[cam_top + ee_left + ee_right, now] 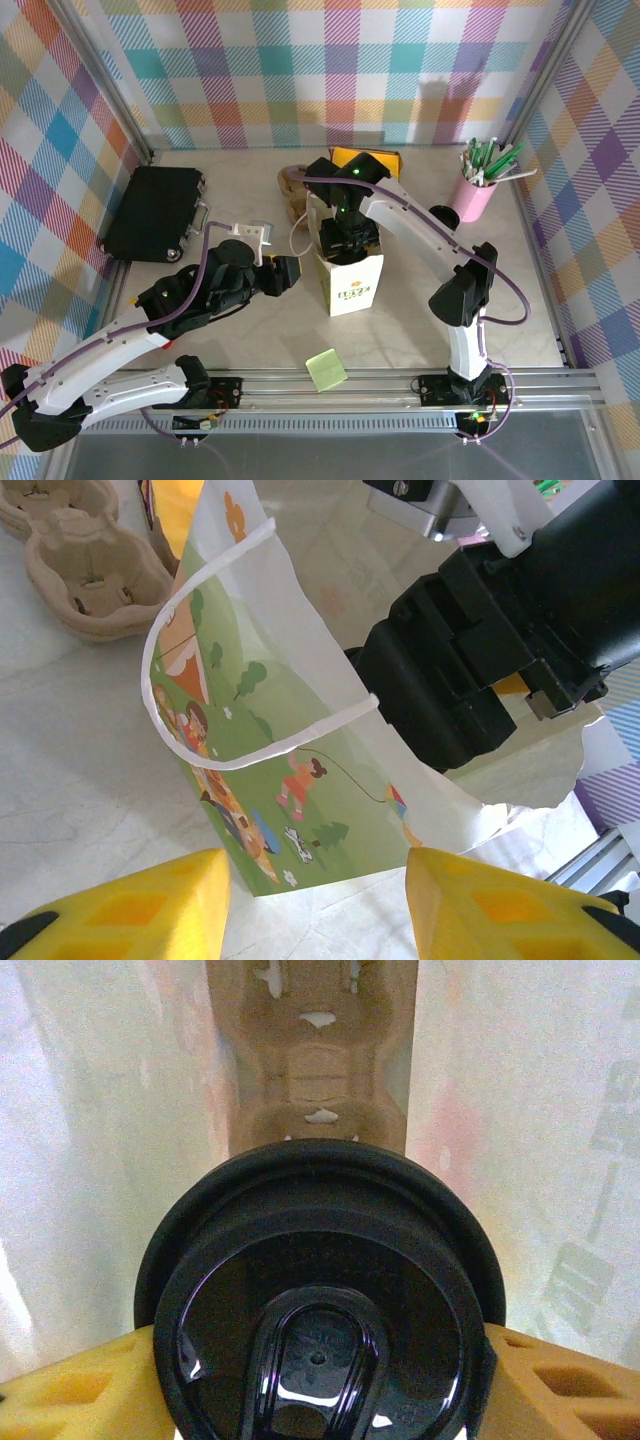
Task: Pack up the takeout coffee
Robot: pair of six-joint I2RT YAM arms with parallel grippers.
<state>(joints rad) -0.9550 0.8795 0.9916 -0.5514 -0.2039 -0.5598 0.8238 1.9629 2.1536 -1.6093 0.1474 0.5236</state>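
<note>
Two arms meet at one paper bag (352,285) standing near the middle of the desk (250,340) in the top view. The right arm (420,225) bends over and down into the bag's open mouth, and the left arm (150,310) reaches from the near left corner to just beside the bag's left side. A pulp tray (293,190) lies behind the bag, a black case (155,212) sits toward the left edge, a pink pen cup (478,195) stands by the far right corner and a green note (326,368) lies at the near edge. From the left wrist, the left gripper (318,880) stands about half open with nothing between its yellow fingers, short of the bag's printed side and not touching it. From the right wrist, the right gripper (320,1385) is closed on the coffee cup (320,1220), its pads against both sides at the black lid (320,1340); the cup's body is hidden underneath. The cup hangs inside the bag, between its white walls, above a brown pulp piece (318,1080) at the bottom. Nothing steadies the bag, so a brush against a wall could tip it. A cup set off-centre on the pulp piece could lean, and a tilted cup may leak at the lid.
</note>
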